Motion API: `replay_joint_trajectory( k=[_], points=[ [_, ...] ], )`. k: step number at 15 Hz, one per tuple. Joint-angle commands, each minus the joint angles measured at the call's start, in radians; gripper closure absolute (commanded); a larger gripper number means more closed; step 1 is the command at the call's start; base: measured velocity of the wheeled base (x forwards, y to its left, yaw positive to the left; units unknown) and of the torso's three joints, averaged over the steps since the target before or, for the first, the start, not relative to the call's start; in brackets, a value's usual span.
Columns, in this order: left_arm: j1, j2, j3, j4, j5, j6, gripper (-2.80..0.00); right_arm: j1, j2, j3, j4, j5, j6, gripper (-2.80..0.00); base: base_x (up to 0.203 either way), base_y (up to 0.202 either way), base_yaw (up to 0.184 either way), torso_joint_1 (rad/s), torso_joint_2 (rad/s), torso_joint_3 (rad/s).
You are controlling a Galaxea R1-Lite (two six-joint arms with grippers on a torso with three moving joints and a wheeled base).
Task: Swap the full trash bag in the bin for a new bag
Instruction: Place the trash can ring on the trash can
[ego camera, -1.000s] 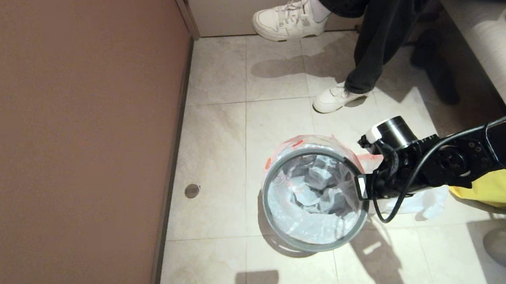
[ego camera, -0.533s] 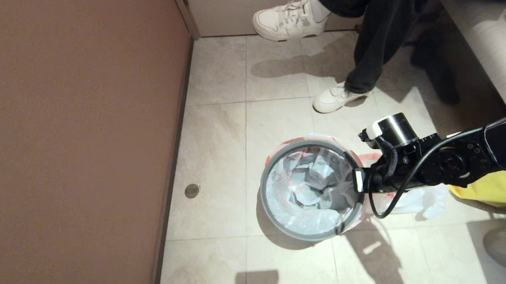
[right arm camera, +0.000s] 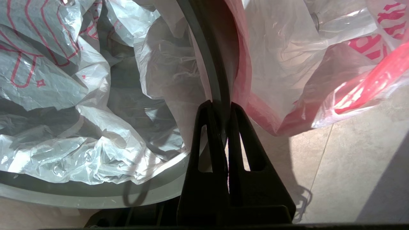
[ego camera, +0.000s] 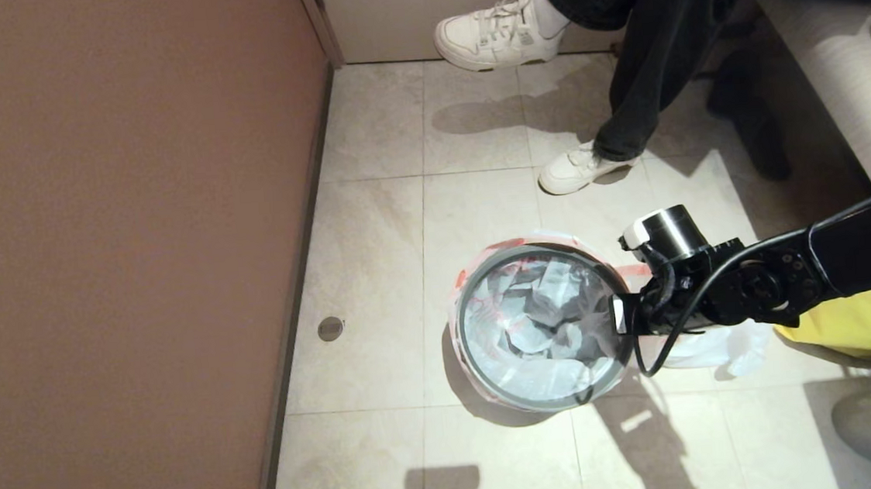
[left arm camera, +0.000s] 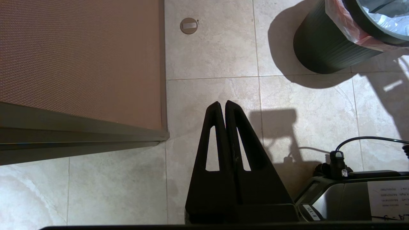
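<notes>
The bin (ego camera: 539, 328) stands on the tiled floor (ego camera: 372, 226), lined with the new bag (ego camera: 537, 345); my right hand (right arm camera: 219, 107) pinches its grey hoop. The full trash bag (ego camera: 712, 347) lies just beside, under my arm, a seated person's shoe (ego camera: 573, 169) beyond. My left hand (left arm camera: 222, 104), pressed together, hangs nearby.

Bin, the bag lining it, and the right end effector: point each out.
bin (left arm camera: 322, 48), left wrist view, ribbed dark side wall.
new bag (ego camera: 527, 377), head view, film inside the hoop.
right end effector (right arm camera: 219, 107), right wrist view, between the tips pinching the grey hoop.
</notes>
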Motion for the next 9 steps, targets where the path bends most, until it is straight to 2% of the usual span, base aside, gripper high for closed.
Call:
replay_joint_trajectory(
  k=[1, 9],
  points=[
    [0.000, 0.000, 0.000, 0.001, -0.001, 0.000, 0.00, 0.000, 0.024, -0.005, -0.004, -0.001, 0.002, 0.00, 0.000, 0.000, 0.000, 0.000, 0.00, 0.000],
    [0.000, 0.000, 0.000, 0.001, 0.000, 0.000, 0.00, -0.008, 0.113, -0.008, -0.107, -0.001, 0.002, 0.00, 0.000, 0.000, 0.000, 0.000, 0.00, 0.000]
  ],
)
